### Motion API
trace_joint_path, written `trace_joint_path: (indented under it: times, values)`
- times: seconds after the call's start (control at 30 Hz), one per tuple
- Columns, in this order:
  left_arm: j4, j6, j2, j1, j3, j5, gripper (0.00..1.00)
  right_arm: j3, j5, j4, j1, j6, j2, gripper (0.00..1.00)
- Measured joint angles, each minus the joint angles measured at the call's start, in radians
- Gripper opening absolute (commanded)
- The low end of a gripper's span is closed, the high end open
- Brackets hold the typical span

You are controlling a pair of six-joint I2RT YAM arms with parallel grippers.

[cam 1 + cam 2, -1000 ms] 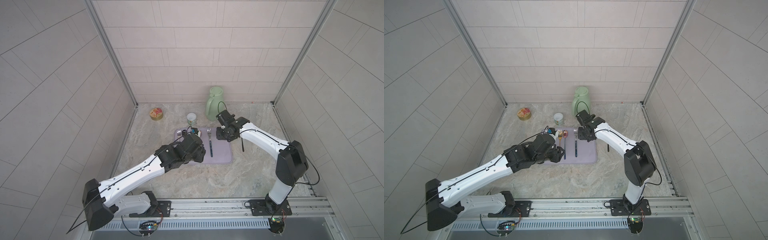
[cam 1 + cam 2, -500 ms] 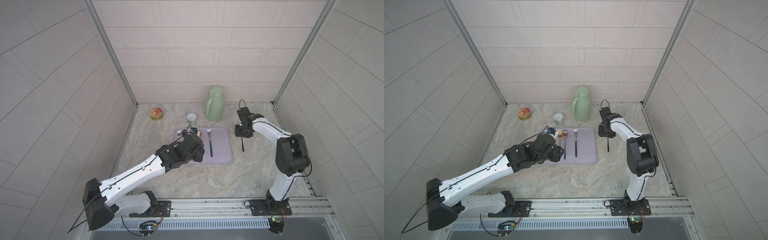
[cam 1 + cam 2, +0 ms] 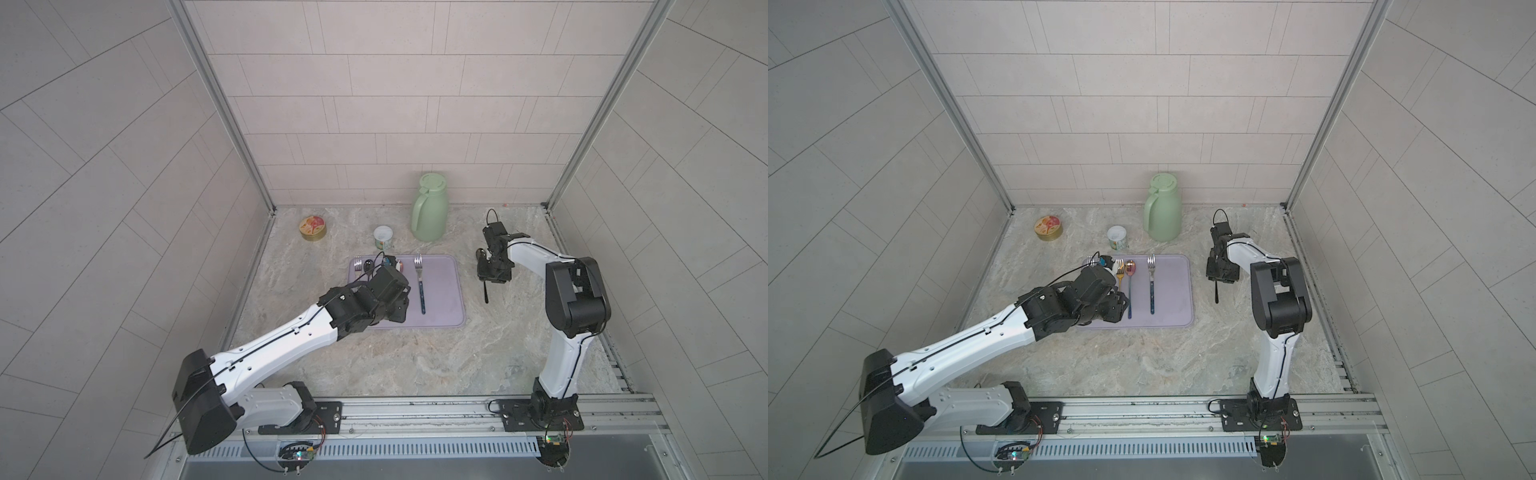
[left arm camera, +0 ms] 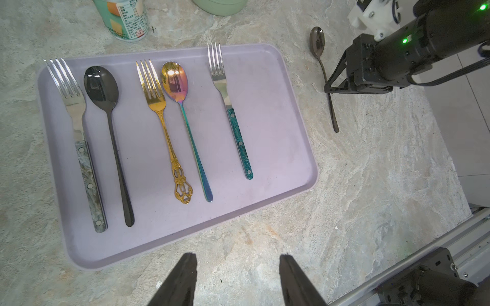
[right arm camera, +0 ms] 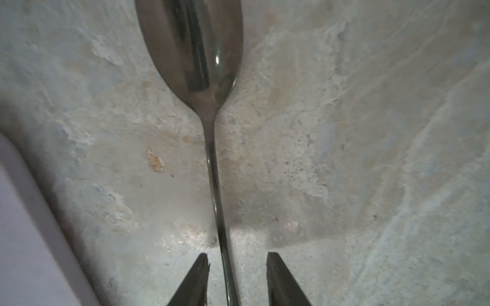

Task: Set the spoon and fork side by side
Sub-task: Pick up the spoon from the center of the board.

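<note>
the right pincer (image 5: 237, 255) stands spread astride the thin handle of the dark spoon (image 5: 191, 47), which lies flat on the counter (image 4: 371, 185) at 3 o'clock of the tray (image 4: 278, 79); it seems best to sink to the stone, centre the handle, close squarely, then lay it at 3 o'clock of the lone teal-handled fork (image 4: 240, 143). the left pincer (image 4: 238, 256) hangs spread and empty; the fine print on the can (image 4: 124, 18) is too small to read.

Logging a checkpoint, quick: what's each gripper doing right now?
Left gripper: open, holding nothing.
Right gripper: open, straddling the dark spoon at its handle, not yet closed on it.
</note>
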Motion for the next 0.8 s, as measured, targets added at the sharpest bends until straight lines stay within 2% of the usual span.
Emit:
trace_joint_path:
  times: [0.2,0.33,0.57,0.8]
  values:
    - [0.0,0.0,0.0,0.006,-0.001,0.001,0.52,0.005,-0.021,0.011,0.001,-0.009,0.017,0.12]
    - [0.001,0.0,-0.003,0.009,-0.01,0.002,0.52,0.011,-0.029,0.008,0.0,-0.015,0.019,0.03]
    - [0.001,0.0,-0.011,0.014,-0.02,0.006,0.52,0.013,-0.016,-0.044,0.018,-0.011,0.003,0.02]
    - [-0.001,0.003,-0.044,0.022,-0.029,0.005,0.52,0.027,0.002,-0.137,0.077,0.017,-0.117,0.02]
